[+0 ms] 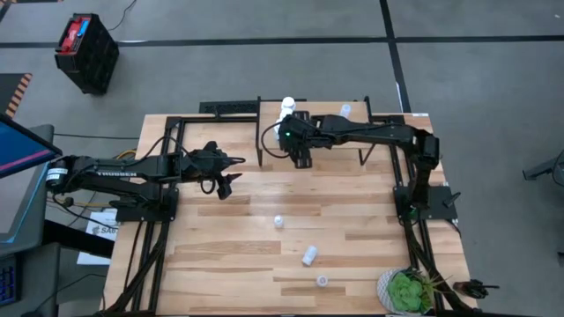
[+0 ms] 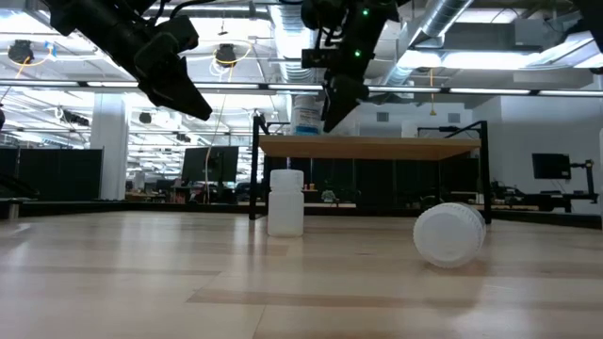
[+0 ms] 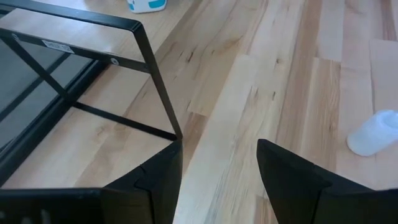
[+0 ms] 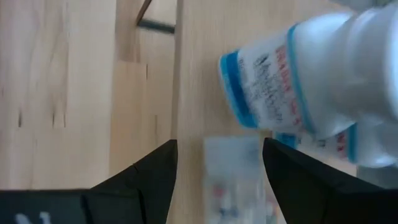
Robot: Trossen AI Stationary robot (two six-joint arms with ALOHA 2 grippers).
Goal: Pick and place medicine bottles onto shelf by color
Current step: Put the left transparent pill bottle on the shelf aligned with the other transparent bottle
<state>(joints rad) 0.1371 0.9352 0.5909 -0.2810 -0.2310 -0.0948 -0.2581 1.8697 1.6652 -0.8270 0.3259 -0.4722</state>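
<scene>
Wooden slats are forming the tabletop point(image 1: 220, 264), and the shelf point(image 1: 335, 141) is standing at its far edge on thin black legs. Right gripper point(image 1: 301, 160) is hovering over the shelf's left end, fingers spread apart and holding nothing; its wrist view is showing a blue-labelled bottle point(image 4: 292, 74) just beyond the fingertips, with a second one blurred beside it. Several white bottles are standing on the shelf, a group by that gripper and another farther right. Left gripper point(image 1: 226, 187) is hanging above the table, left of the shelf, fingers open and empty. Three white bottles are sitting on the tabletop, well apart: one upright point(image 1: 278, 221), one lying on its side point(image 1: 309, 256), one nearer the front edge point(image 1: 322, 281).
</scene>
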